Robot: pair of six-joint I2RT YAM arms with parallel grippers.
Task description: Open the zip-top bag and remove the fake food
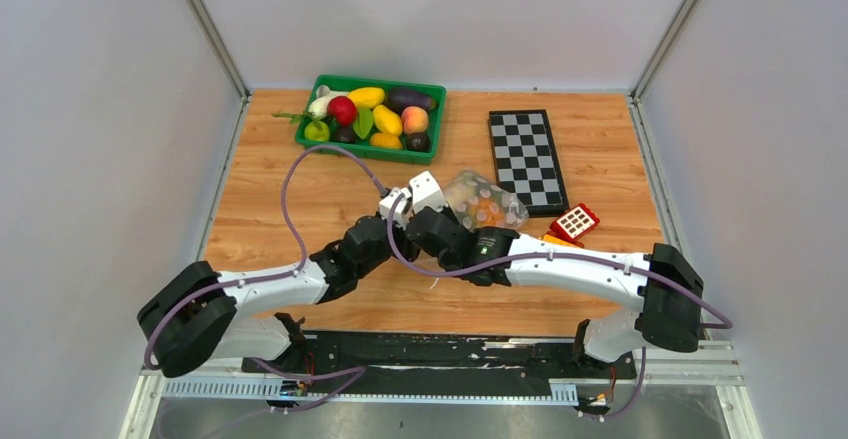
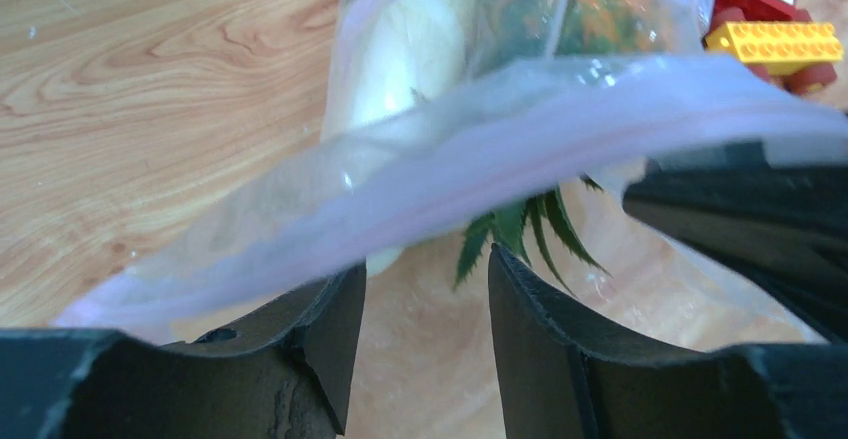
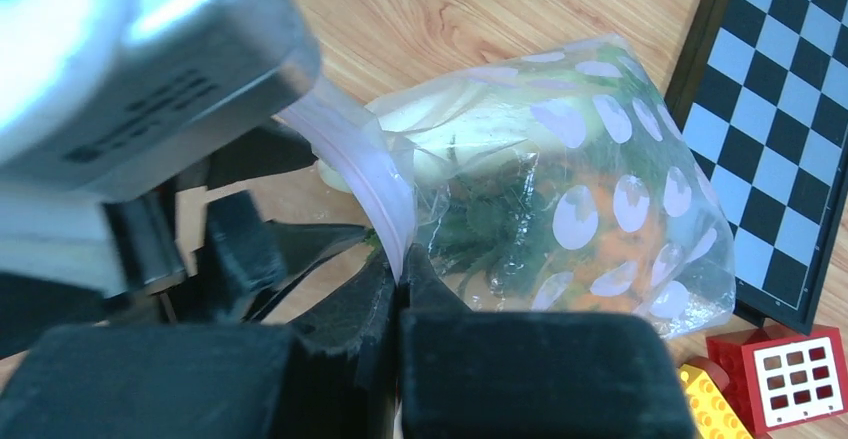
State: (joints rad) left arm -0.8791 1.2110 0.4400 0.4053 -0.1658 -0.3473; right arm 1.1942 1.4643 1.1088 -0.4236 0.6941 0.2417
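Note:
The zip-top bag (image 1: pixel 486 202) lies mid-table, clear with pale dots, its pink zip strip (image 2: pixel 470 174) lifted and gaping. My right gripper (image 3: pixel 400 264) is shut on that strip's edge. My left gripper (image 2: pixel 420 269) stands open at the bag's mouth, and the strip crosses over its left fingertip (image 2: pixel 340 289). The fake food is inside the bag: a white piece (image 2: pixel 410 39), and an orange piece whose green leaves (image 2: pixel 530 224) reach just past the left fingertips. In the top view both grippers (image 1: pixel 437 202) (image 1: pixel 455 219) meet at the bag's left end.
A green tray (image 1: pixel 375 151) of toy fruit stands at the back. A black-and-white chessboard (image 1: pixel 527 159) lies right of the bag. A red and yellow block toy (image 1: pixel 573 224) sits close to the bag's near right corner. The two arms meet near the table's middle.

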